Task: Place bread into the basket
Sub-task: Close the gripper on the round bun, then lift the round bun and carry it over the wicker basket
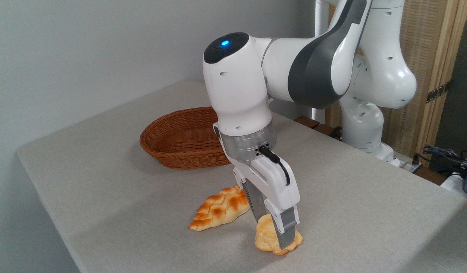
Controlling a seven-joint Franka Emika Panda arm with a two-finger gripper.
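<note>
The bread (pixel 266 237), a small pale golden bun with a lumpy edge, rests on the grey table. My gripper (pixel 273 232) reaches down over it with one finger behind the bun and the other finger (pixel 287 227) at its near side, so the jaws stand open around the bread. The far fingertip is hidden behind the bun. The basket (pixel 172 146), an oval reddish-brown wicker one, stands further back to the left, with nothing visible inside it; the arm covers its right end.
A long braided orange-brown loaf (pixel 220 208) lies just left of the gripper, between the bun and the basket. The table runs on below the bun out of the picture. The robot base (pixel 364 129) stands at the back right.
</note>
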